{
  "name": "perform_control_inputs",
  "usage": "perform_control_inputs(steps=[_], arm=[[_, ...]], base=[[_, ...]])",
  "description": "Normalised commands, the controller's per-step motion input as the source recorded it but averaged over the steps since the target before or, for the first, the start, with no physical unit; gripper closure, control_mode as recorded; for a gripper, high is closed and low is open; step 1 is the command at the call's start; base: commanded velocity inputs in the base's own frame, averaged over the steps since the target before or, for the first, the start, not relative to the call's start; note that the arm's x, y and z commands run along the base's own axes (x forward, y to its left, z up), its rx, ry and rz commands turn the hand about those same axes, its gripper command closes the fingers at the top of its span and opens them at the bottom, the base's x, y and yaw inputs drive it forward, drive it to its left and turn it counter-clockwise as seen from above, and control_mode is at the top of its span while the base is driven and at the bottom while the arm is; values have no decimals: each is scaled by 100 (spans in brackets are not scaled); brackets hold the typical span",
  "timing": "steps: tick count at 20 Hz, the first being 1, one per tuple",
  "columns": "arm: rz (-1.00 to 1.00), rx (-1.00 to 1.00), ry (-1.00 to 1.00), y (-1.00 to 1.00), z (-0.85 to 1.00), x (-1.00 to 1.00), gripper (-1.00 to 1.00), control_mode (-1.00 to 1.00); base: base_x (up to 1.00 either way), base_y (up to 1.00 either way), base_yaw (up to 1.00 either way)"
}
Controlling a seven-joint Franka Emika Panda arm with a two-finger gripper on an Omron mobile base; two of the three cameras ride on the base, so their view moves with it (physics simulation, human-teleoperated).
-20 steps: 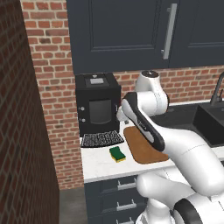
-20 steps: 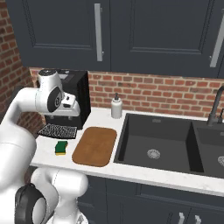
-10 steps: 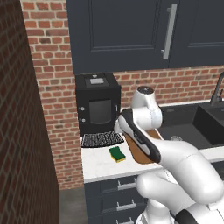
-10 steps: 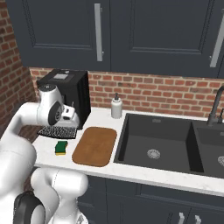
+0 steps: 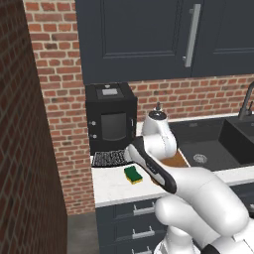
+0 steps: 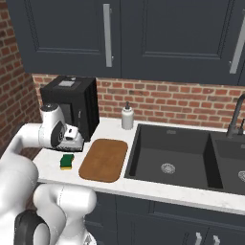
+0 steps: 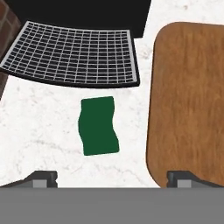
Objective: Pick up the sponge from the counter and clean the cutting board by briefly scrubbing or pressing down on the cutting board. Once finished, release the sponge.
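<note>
Sponge [image 7: 98, 126] sits green side up on the white counter [image 7: 39, 131], untouched, between the black ribbed mat [image 7: 74, 54] and the counter's front edge, just left of the cutting board [image 7: 190, 100] in the hand view. From the right base view, the sponge [image 6: 67, 161] lies beside the brown board [image 6: 104, 159], not touching it. The gripper [image 7: 113, 178] hangs above the sponge, fingers [image 7: 43, 178] spread wide with nothing between them. Behind the mat stands a black coffee machine [image 6: 72, 107], with a soap bottle [image 6: 127, 116] near the dark sink [image 6: 172, 155].
</note>
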Motion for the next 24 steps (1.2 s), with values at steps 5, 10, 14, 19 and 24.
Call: perform_control_inputs(steps=[5, 10, 14, 19, 24], arm=[[0, 0, 6, 8, -32, 3, -100, -100], [0, 0, 7, 6, -24, 10, -100, -100], [0, 0, 8, 10, -22, 15, -100, -100], [1, 0, 9, 15, -18, 20, -100, -100], [1, -1, 8, 15, -13, 20, -100, -100]], base=[[0, 0, 0], [0, 0, 0], [0, 0, 0], [0, 0, 0], [0, 0, 0]])
